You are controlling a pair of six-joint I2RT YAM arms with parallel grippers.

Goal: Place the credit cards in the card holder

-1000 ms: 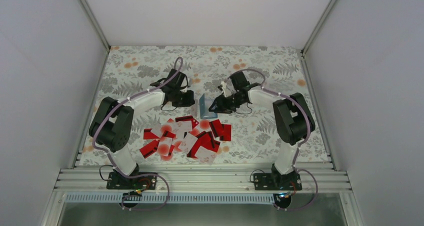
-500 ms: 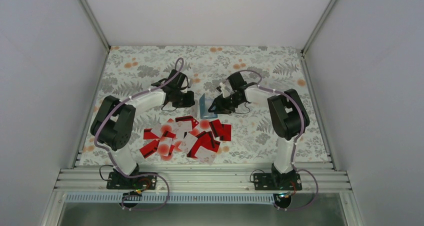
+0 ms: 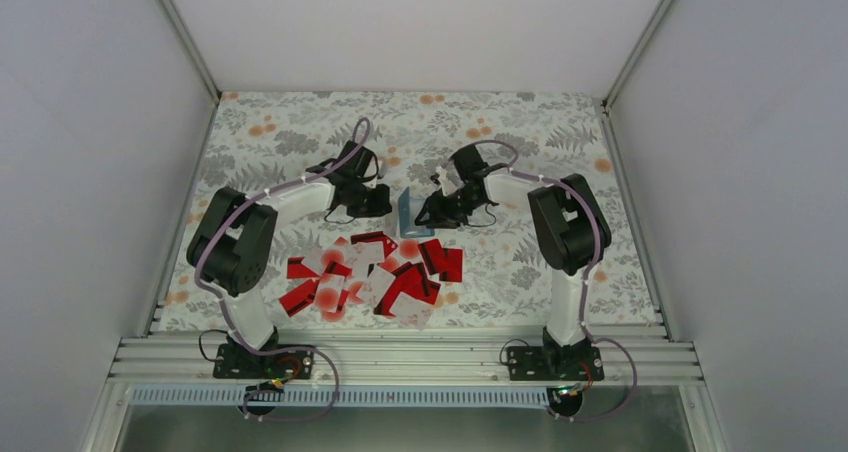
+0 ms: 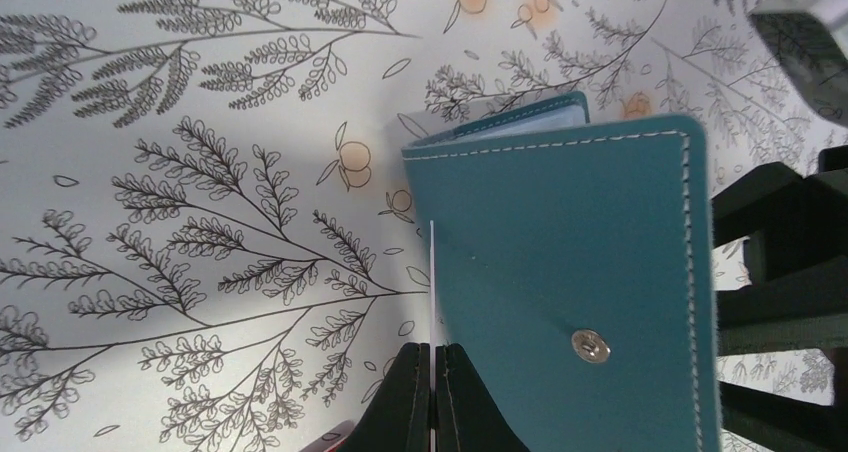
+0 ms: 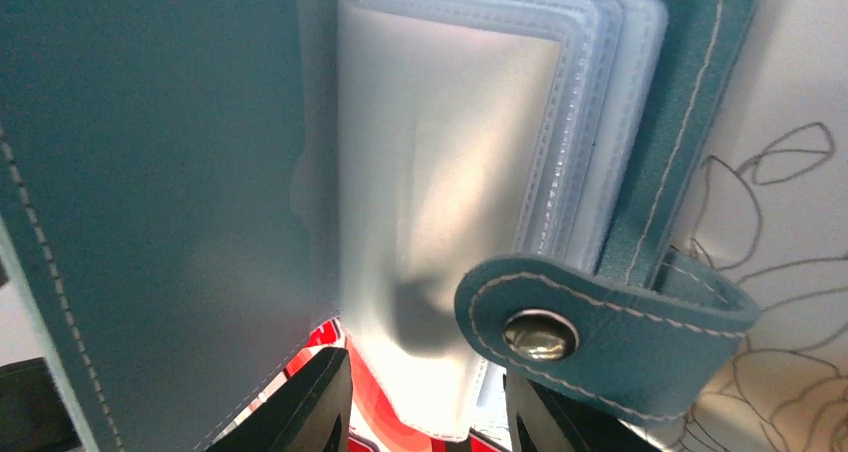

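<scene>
The teal card holder (image 3: 408, 212) stands upright and open on the mat between both grippers. My left gripper (image 4: 432, 367) is shut on a thin white credit card (image 4: 432, 272), seen edge-on and touching the holder's outer cover (image 4: 580, 262). My right gripper (image 5: 425, 382) faces the holder's inside. Its fingers (image 5: 320, 402) sit on either side of the lower corner of the clear sleeves (image 5: 450, 152), and the clasp tab (image 5: 600, 322) hangs over one finger. The other credit cards (image 3: 372, 274), red and white, lie in a loose pile nearer the arm bases.
A floral mat (image 3: 520, 132) covers the table inside white walls (image 3: 90, 172). An aluminium rail (image 3: 400, 357) runs along the near edge, by the arm bases. Purple cables loop over both arms.
The right arm's elbow has swung to the left, and the left arm's elbow has shifted slightly right. Both grippers, the card holder and the pile stay where they were.
</scene>
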